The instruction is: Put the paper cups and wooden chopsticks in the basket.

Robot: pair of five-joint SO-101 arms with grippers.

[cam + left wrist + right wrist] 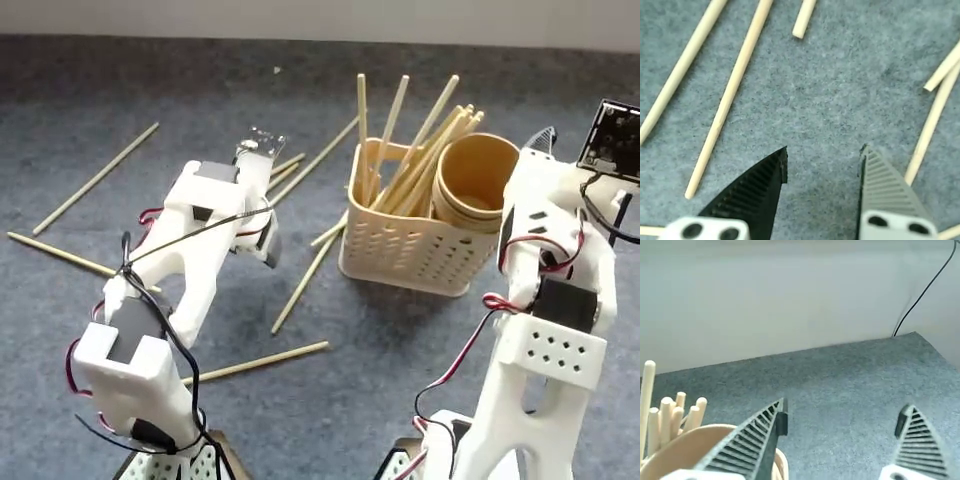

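A cream slotted basket (400,250) stands right of centre, holding several wooden chopsticks (420,150) and stacked paper cups (478,180). Loose chopsticks lie on the grey carpet: one (305,283) leaning by the basket's left side, one (255,362) at the front, two (95,180) (60,255) far left. My left gripper (262,150) hovers low over the carpet, open (823,150), with bare carpet between its fingers and chopsticks (727,97) (930,130) on either side. My right gripper (842,407) is open above the cup rim (685,440), holding nothing.
More chopsticks (315,160) lie between the left gripper and the basket. The carpet ends at a pale wall (790,300) behind the basket, with a black cable (925,290) running down it. The right arm (550,300) stands close to the basket's right side.
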